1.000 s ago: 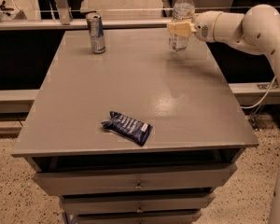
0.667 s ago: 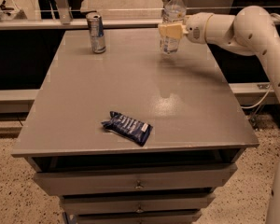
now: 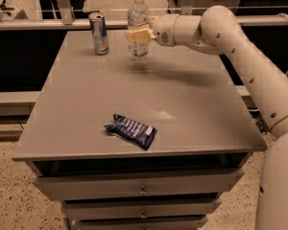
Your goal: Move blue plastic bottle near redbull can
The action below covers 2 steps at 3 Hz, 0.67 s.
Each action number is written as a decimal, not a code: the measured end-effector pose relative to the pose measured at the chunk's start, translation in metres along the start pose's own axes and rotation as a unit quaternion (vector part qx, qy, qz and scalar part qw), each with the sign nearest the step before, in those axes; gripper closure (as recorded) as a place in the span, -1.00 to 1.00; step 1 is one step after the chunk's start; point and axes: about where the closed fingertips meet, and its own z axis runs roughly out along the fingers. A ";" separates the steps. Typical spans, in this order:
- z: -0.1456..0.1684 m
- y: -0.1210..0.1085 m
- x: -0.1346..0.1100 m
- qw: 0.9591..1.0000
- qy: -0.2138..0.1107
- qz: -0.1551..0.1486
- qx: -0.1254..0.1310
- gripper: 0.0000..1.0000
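Note:
The blue plastic bottle point(image 3: 138, 20) is a tall clear bottle with a white cap, upright, held a little above the grey table point(image 3: 86, 109) at its far edge. My gripper point(image 3: 137, 35) is shut on the bottle's middle, reaching in from the right. The redbull can point(image 3: 99, 32), slim, silver and blue, stands upright at the far left of the table, a short way left of the bottle.
A flat dark-blue snack wrapper point(image 3: 131, 130) lies near the table's front edge. The table has drawers point(image 3: 139, 186) below. A rail point(image 3: 62, 23) runs behind the table. My white arm point(image 3: 240, 56) spans the right side.
My gripper has carried the bottle leftward along the far edge, closer to the can. The can and the wrapper have not moved.

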 end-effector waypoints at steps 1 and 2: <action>0.049 0.013 0.002 1.000 -0.005 -0.023 -0.020 1.00; 0.069 0.008 0.004 0.999 -0.008 -0.030 -0.020 1.00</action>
